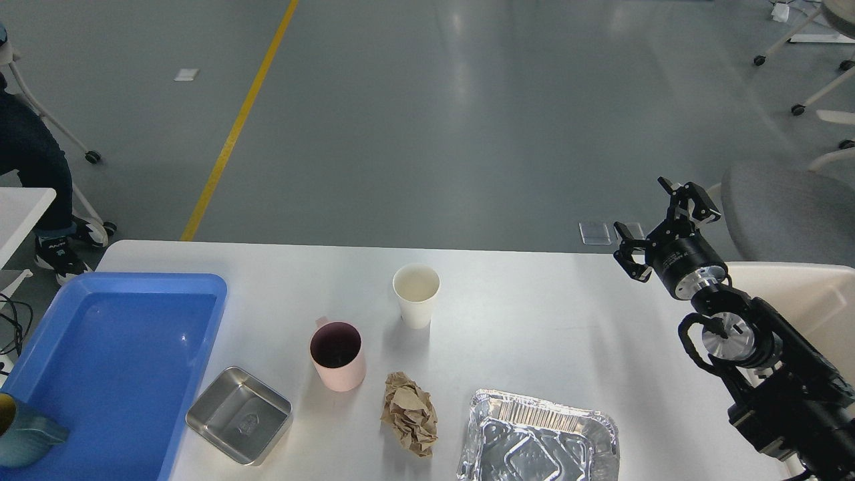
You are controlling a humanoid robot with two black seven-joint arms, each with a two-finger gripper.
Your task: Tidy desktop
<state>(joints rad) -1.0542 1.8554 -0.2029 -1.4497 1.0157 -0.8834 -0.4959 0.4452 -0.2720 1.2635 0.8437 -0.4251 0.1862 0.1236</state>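
The desktop (534, 321) fills the lower half of the view, a white top with rounded corners, and I take the pink mug (338, 356) near its middle as the landmark.

Nearest, at the front edge and right of the mug, lies the foil tray (538, 441), empty and shiny. Between it and the mug sits a crumpled ball of brown paper (409, 414), its long axis running front to back. Front-left of the mug is a small steel dish (239, 414), set at a slant, just beside the blue tray (120, 347), which takes up the left end of the desktop. A teal cup (23, 431) shows in the tray's near corner.

The mug stands upright. Behind it and a little right stands a white paper cup (416, 294), also upright and empty.

Far right of the mug, past the desktop's right rear corner, the right gripper (658, 224) hangs raised with its fingers spread and nothing between them. Beyond it a cream bin (821, 300) stands by the desktop's right end.

Everything loose lies left and nearer than that gripper, so I judge its next reach runs leftward and down; the foil tray and paper cup are its closest candidates. The left gripper is out of view.
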